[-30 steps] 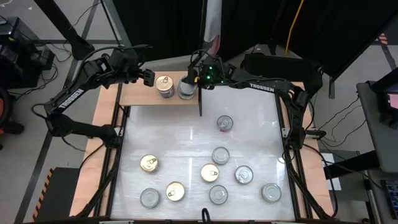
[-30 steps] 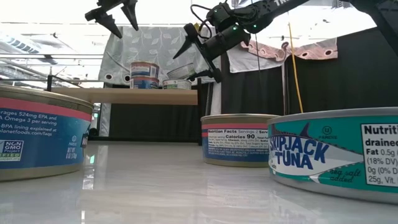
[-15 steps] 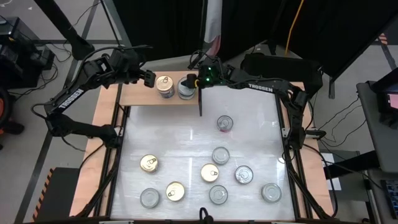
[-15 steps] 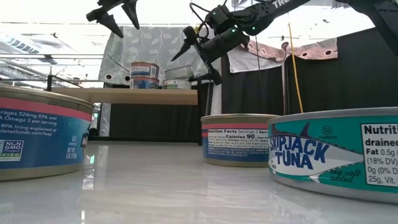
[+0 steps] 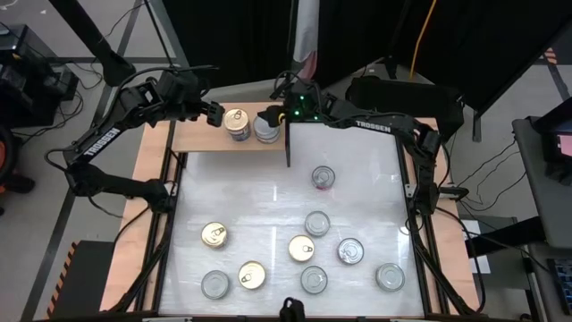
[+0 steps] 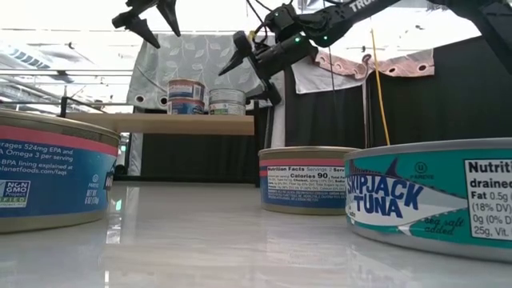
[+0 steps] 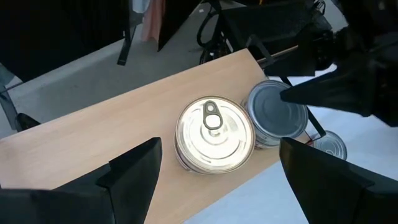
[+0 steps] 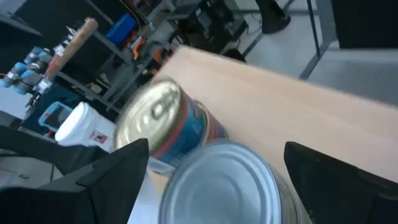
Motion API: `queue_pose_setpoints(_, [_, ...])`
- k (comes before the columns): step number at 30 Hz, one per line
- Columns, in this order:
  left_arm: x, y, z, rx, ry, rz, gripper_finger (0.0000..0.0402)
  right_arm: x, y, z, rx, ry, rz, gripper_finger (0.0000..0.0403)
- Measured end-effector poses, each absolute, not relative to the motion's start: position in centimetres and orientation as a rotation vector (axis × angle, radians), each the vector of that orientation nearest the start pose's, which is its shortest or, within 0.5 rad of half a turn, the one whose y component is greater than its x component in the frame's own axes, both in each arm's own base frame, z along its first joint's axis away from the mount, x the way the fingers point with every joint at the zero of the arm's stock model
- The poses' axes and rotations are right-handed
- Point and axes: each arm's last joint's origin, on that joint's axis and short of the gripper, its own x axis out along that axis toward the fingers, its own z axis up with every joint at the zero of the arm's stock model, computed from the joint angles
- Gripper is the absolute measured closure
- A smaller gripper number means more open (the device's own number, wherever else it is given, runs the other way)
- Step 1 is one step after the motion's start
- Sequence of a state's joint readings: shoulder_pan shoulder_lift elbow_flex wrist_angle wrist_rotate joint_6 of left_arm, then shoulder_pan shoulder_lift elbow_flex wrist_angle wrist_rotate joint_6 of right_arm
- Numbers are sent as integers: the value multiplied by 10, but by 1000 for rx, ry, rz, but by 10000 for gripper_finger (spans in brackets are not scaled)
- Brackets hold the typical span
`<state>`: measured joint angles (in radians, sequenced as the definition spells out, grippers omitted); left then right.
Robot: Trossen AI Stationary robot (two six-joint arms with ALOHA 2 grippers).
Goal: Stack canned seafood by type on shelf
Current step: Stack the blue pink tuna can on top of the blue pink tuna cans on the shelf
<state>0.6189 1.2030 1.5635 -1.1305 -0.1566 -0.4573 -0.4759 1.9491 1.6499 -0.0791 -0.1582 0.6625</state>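
Observation:
The light-wood shelf (image 5: 201, 139) stands at the table's far edge. Two cans stacked under a gold lid (image 5: 237, 122) rest on it, blue and pink labels showing in the low view (image 6: 186, 96). Beside them a silver-topped can (image 5: 264, 127) sits level on another can (image 6: 227, 102). My right gripper (image 5: 273, 114) is open. Its fingers (image 8: 115, 180) stand on either side of the silver top (image 8: 224, 183), apart from it. My left gripper (image 5: 213, 113) hangs open above the shelf, left of the gold-lid stack (image 7: 214, 134).
Several loose cans lie on the white table: a pink-labelled one (image 5: 322, 177) near the shelf, the others toward the near edge (image 5: 301, 248). A thin dark panel (image 5: 289, 148) ends the shelf on its right. In the low view, big cans (image 6: 308, 178) stand close.
My right gripper has rolled about its own axis, staying over the shelf. The silver-topped can, which hung tilted between its fingers, now stands level on the can below it. The left gripper has kept still.

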Motion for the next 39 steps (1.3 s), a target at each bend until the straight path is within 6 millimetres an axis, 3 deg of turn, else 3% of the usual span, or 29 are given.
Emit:
queue_pose_setpoints(4, [161, 120, 424, -595, 609, 912, 77, 406, -207, 306, 752, 226, -421, 38])
queue_pose_setpoints(7, [160, 124, 417, -597, 632, 958, 81, 397, -202, 339, 765, 144, -400, 38])
queue_pose_setpoints(11, [160, 140, 398, -640, 690, 1002, 107, 380, -181, 394, 777, 8, -341, 38])
queue_pose_setpoints(18, [153, 152, 391, -664, 742, 1007, 161, 360, -131, 432, 725, 35, -258, 38])
queue_pose_setpoints(22, [148, 156, 383, -684, 785, 1039, 191, 345, -109, 436, 676, 153, -272, 38])
queue_pose_setpoints(27, [145, 164, 357, -774, 827, 1045, 234, 331, -96, 436, 640, 260, -282, 40])
queue_pose_setpoints(35, [143, 172, 326, -921, 820, 1066, 267, 309, -98, 451, 528, 251, -269, 74])
queue_pose_setpoints(39, [145, 168, 322, -951, 842, 1043, 268, 294, -102, 457, 519, 263, -241, 93])
